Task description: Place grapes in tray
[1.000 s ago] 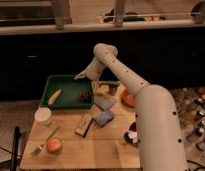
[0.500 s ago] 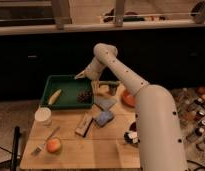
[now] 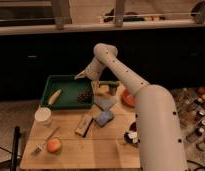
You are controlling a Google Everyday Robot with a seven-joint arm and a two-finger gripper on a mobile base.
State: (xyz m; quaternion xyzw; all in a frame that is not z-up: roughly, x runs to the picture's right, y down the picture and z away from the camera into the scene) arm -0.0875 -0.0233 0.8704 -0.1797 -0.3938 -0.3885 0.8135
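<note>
Camera view
Counter: a wooden counter (image 3: 71, 155) with a dark wall behind it.
Tray: the green tray (image 3: 61, 80) sits at the counter's far left corner, its long side along the far edge.
Grapes: the grapes (image 3: 86, 95) lie inside the tray, in its near right corner, close to the rim, resting on the tray floor.
Corn: a yellow corn (image 3: 54, 96) lies in the tray's left part, well apart from the grapes.
Gripper: the gripper (image 3: 79, 76) hangs over the tray's far right rim, above and behind the grapes, not touching them; I cannot tell whether it is apart or together.
Task state: by how things lie, the grapes are already in the tray.
Other things: a white cup (image 3: 43, 116) near the left edge, a fork (image 3: 43, 142) and an orange fruit (image 3: 53, 145) toward the near left corner, a blue sponge (image 3: 104, 118) mid-counter, an orange bowl (image 3: 128, 97) toward the right.
Handling: the cluster is probably light, bumpy and a little yielding, and may roll. A grasp across its middle from above seems safest, with gentle squeeze.
</note>
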